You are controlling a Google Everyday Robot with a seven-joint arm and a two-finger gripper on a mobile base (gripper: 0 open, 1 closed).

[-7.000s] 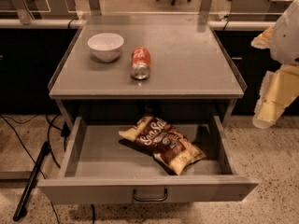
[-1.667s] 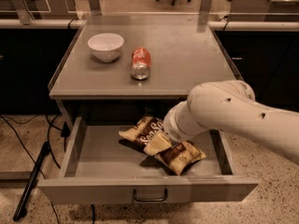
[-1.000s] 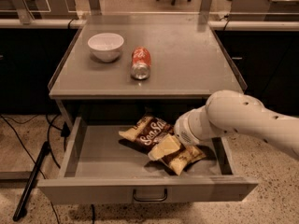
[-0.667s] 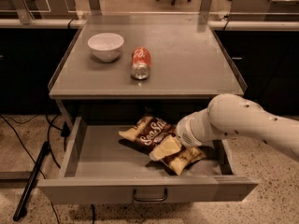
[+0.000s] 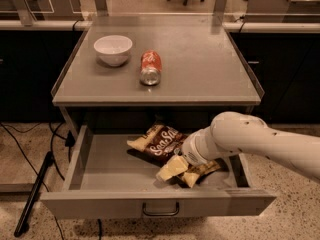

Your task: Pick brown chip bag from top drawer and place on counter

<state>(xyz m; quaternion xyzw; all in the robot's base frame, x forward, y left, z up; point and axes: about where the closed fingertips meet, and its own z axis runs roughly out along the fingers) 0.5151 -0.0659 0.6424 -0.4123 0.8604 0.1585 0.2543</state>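
Note:
The brown chip bag (image 5: 159, 140) lies in the open top drawer (image 5: 100, 164), right of its middle, with its far left end and white lettering showing. My gripper (image 5: 178, 170) is down inside the drawer on the bag's near right part, reaching in from the right on the white arm (image 5: 250, 139). The arm hides the bag's right half. The counter (image 5: 200, 64) above the drawer is grey-beige with a thin clear rim.
A white bowl (image 5: 113, 49) and an orange-red soda can (image 5: 150, 68) lying on its side sit on the counter's left half. The drawer's dark handle (image 5: 160, 210) is at the front centre. Cables and a dark pole (image 5: 35, 194) lie on the floor at left.
The arm came in from the right and lowered the gripper into the drawer onto the bag. Over the last second it has shifted down and left. The bag has stayed in place.

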